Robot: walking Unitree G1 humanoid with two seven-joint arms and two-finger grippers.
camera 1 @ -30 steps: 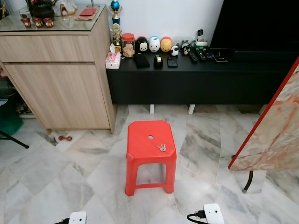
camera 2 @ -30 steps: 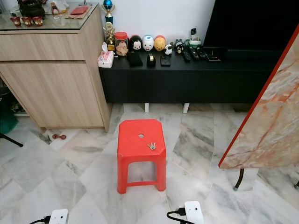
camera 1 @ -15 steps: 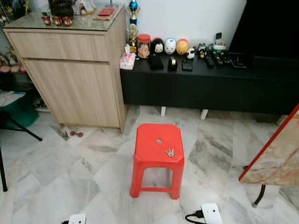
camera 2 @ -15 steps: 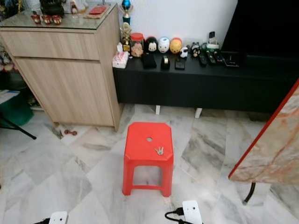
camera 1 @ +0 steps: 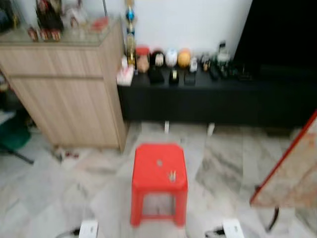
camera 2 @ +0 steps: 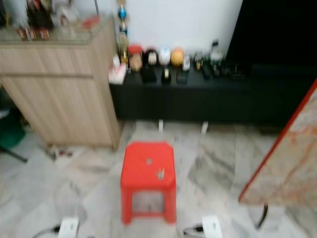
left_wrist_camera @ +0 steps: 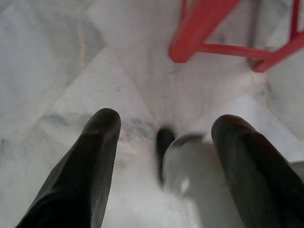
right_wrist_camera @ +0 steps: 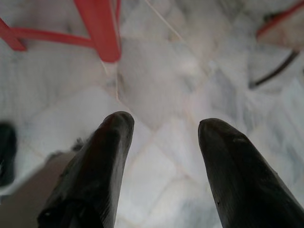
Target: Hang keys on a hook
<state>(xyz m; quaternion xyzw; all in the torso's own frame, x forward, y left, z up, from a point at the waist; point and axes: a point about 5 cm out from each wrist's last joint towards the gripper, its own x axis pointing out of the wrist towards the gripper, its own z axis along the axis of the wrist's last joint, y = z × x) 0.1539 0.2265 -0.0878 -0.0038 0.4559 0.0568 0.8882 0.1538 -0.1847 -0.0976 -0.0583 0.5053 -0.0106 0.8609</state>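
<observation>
the keys (camera 1: 172,175) lie on the red stool (camera 1: 158,168), unreached (views blurred); left gripper (left_wrist_camera: 166,137) and right gripper (right_wrist_camera: 164,137) hang low, fingers apart, empty.

A small bunch of metal keys (camera 1: 172,175) lay on a red plastic stool (camera 1: 158,174) standing on grey marble floor (camera 1: 59,198).

Red stool (camera 1: 159,173) (blurred) near wooden cabinet (camera 1: 64,94)
</observation>
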